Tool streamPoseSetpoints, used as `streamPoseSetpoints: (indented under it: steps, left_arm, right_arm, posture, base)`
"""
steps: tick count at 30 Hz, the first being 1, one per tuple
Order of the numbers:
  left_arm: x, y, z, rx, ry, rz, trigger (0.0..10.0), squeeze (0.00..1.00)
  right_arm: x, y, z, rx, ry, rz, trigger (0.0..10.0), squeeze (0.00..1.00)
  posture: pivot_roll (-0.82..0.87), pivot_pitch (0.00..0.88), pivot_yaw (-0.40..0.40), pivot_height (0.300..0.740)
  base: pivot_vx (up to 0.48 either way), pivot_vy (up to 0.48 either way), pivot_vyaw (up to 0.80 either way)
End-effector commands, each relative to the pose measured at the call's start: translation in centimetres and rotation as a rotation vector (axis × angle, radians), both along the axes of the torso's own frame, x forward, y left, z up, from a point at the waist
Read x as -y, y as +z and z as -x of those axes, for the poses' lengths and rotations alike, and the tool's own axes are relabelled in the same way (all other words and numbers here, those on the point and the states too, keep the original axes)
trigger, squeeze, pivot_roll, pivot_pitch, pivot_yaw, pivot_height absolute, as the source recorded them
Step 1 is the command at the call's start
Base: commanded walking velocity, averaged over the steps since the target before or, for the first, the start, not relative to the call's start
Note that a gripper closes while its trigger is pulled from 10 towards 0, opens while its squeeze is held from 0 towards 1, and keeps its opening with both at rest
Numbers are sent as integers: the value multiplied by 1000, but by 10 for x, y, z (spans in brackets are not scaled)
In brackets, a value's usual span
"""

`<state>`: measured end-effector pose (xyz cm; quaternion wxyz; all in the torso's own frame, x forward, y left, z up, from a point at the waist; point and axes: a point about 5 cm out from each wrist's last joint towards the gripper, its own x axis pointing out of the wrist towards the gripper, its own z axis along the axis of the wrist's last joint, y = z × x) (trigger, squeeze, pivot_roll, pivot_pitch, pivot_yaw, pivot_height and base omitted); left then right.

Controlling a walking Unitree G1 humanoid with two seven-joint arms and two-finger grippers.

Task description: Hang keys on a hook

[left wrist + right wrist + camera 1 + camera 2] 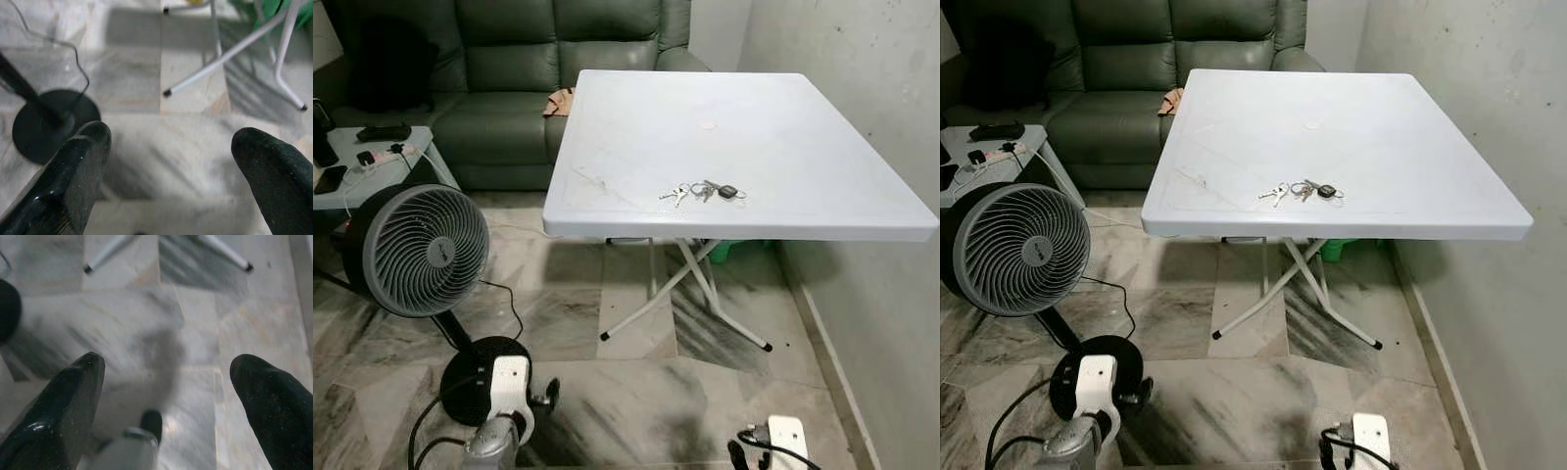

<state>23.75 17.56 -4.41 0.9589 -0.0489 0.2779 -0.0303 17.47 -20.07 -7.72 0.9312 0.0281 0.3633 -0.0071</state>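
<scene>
Left gripper hangs low over the marble floor beside the black pedestal fan base, fingers spread apart, nothing between them. The bunch of silver keys with a black fob lies flat on the white plastic folding table, near its front edge and slightly left of centre, its long axis running side to side along that edge. Right gripper also hangs low over the floor, fingers apart, empty. The keys lie ahead of and above both grippers; judged from the head views, the right arm is the nearer. No hook can be made out.
</scene>
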Motion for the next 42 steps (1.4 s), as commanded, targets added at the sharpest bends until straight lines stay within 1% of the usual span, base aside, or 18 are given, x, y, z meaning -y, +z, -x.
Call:
streamPoseSetpoints:
  steps: [1, 2, 3, 4, 6, 10, 11, 16, 19, 23, 25, 27, 28, 29, 30, 31, 38, 42]
  left_arm:
    - [-2, 7, -6, 57, -2, 11, 10000, 0]
    - [-2, 8, -7, 67, -5, 13, 10000, 0]
    - [-2, 10, -9, 87, -7, 19, 10000, 0]
    - [-1, 16, -14, 127, -8, 36, 10000, 0]
    - [-1, 21, -19, 170, -15, 46, 10000, 0]
    - [0, 36, -28, 282, -35, 71, 10000, 0]
    - [0, 37, -29, 291, -36, 74, 10000, 0]
    - [-2, 50, -34, 380, -47, 72, 10000, 0]
    - [-2, 65, -40, 461, -46, 88, 10000, 0]
    - [-3, 82, -46, 532, -22, 116, 10000, 0]
    - [-3, 87, -47, 550, -27, 115, 10000, 0]
    - [-3, 99, -50, 580, -36, 117, 10000, 0]
    - [-2, 102, -51, 590, -39, 122, 10000, 0]
    - [-3, 111, -54, 614, -43, 130, 10000, 0]
    - [-3, 111, -54, 614, -43, 130, 10000, 0]
    - [-4, 119, -58, 636, -44, 126, 10000, 0]
    - [-1, 145, -66, 682, -59, 110, 10000, 0]
    - [1, 157, -65, 715, -73, 101, 10000, 0]
  right_arm:
    - [-5, 6, -8, 62, 28, -10, 10000, 1000]
    - [-6, 7, -10, 74, 34, -8, 10000, 1000]
    - [-8, 9, -14, 98, 39, -17, 10000, 216]
    - [-10, 14, -21, 145, 44, -33, 10000, 0]
    - [-12, 20, -28, 196, 56, -45, 10000, 0]
    - [-20, 38, -47, 339, 92, -55, 10000, 0]
    - [-20, 40, -48, 350, 96, -56, 10000, 0]
    - [-26, 58, -61, 482, 133, -47, 10000, 0]
    - [-29, 70, -68, 544, 148, -64, 10000, 0]
    - [-34, 86, -75, 615, 157, -77, 10000, 0]
    - [-35, 92, -76, 638, 162, -79, 10000, 0]
    - [-36, 108, -80, 701, 177, -77, 10000, 0]
    - [-36, 111, -81, 716, 184, -71, 10000, 0]
    - [-34, 122, -84, 751, 190, -59, 10000, 0]
    - [-34, 122, -84, 751, 190, -59, 10000, 0]
    - [-32, 131, -88, 786, 191, -53, 10000, 0]
    - [-28, 165, -98, 881, 197, -46, 10000, 0]
    - [-32, 177, -97, 912, 208, -51, 10000, 0]
  posture:
    - [-33, 0, 18, 732]
    - [-33, 0, 18, 732]
    - [-32, 0, 19, 732]
    - [-32, 0, 19, 732]
    - [-33, 0, 22, 732]
    - [-41, 0, 29, 732]
    - [-41, 0, 29, 732]
    - [-34, 0, 27, 732]
    - [-27, 0, 24, 732]
    - [-23, 0, 23, 732]
    - [-23, 0, 23, 732]
    - [-22, 0, 23, 732]
    - [-22, 0, 23, 732]
    - [-24, 0, 24, 732]
    - [-24, 0, 24, 732]
    - [-25, 0, 26, 732]
    - [-24, 0, 27, 732]
    - [-26, 0, 27, 732]
  base:
    - [0, 0, 0]
    - [0, 0, 0]
    - [0, 0, 0]
    - [0, 0, 0]
    - [0, 0, 0]
    - [0, 0, 0]
    - [0, 0, 0]
    - [0, 0, 0]
    - [0, 0, 0]
    - [0, 0, 0]
    - [0, 0, 0]
    - [0, 0, 0]
    - [0, 0, 0]
    - [0, 0, 0]
    - [0, 0, 0]
    - [0, 0, 0]
    - [0, 0, 0]
    - [0, 0, 0]
